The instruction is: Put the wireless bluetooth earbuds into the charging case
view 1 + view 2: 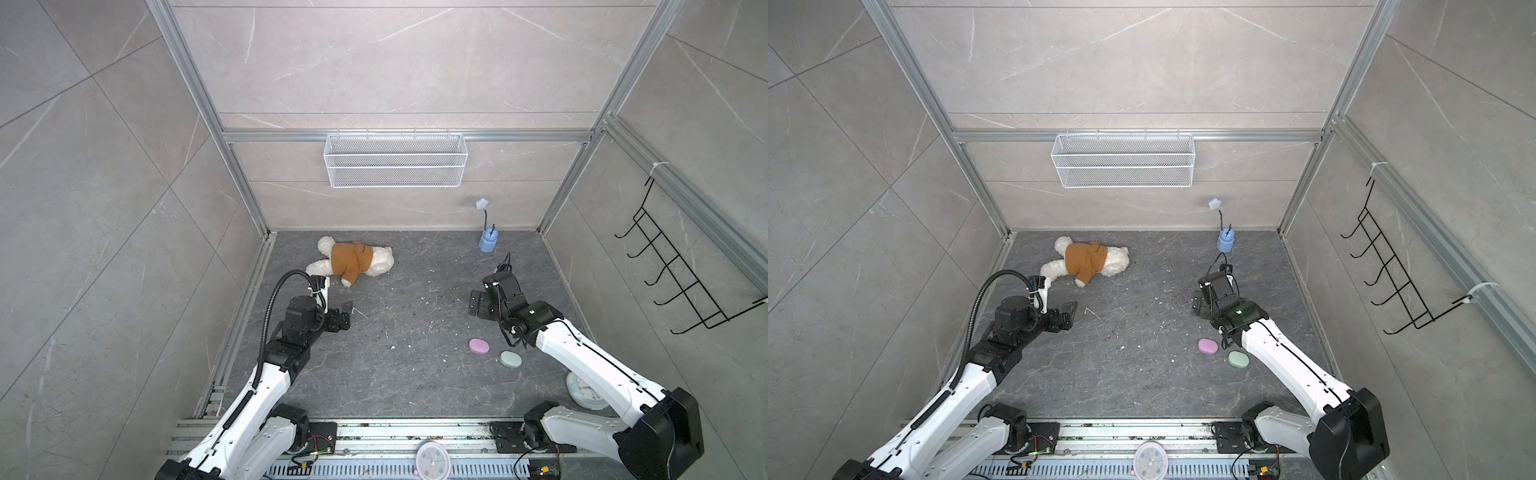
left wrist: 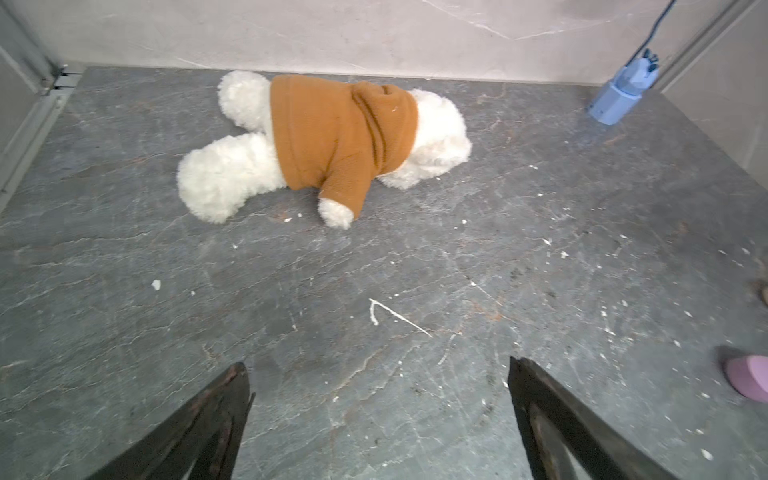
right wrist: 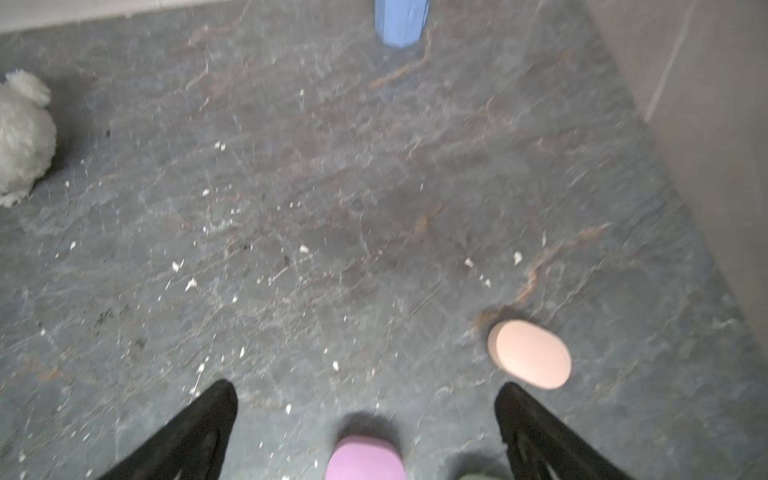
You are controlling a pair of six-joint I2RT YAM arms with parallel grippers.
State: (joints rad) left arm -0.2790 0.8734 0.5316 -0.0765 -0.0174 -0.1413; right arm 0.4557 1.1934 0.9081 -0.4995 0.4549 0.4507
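Three shut oval charging cases lie on the dark floor at the right. The lilac case (image 1: 478,345) (image 1: 1207,347) and the mint green case (image 1: 510,359) (image 1: 1238,359) show in both top views. The right wrist view adds a peach case (image 3: 528,354) beside the lilac case (image 3: 365,461). The wireless bluetooth earbuds are out of view. My right gripper (image 1: 478,305) (image 1: 1198,305) (image 3: 365,385) hangs open just beyond the cases, holding nothing. My left gripper (image 1: 340,313) (image 1: 1068,311) (image 2: 379,365) is open over bare floor at the left, far from the cases. The lilac case (image 2: 748,376) sits at that view's edge.
A white plush bear in a brown hoodie (image 1: 353,262) lies at the back left. A blue device with a cable (image 1: 487,241) stands at the back right. A wire basket (image 1: 395,160) hangs on the back wall. Two clocks (image 1: 582,390) (image 1: 432,459) sit near the front. White debris specks dot the floor.
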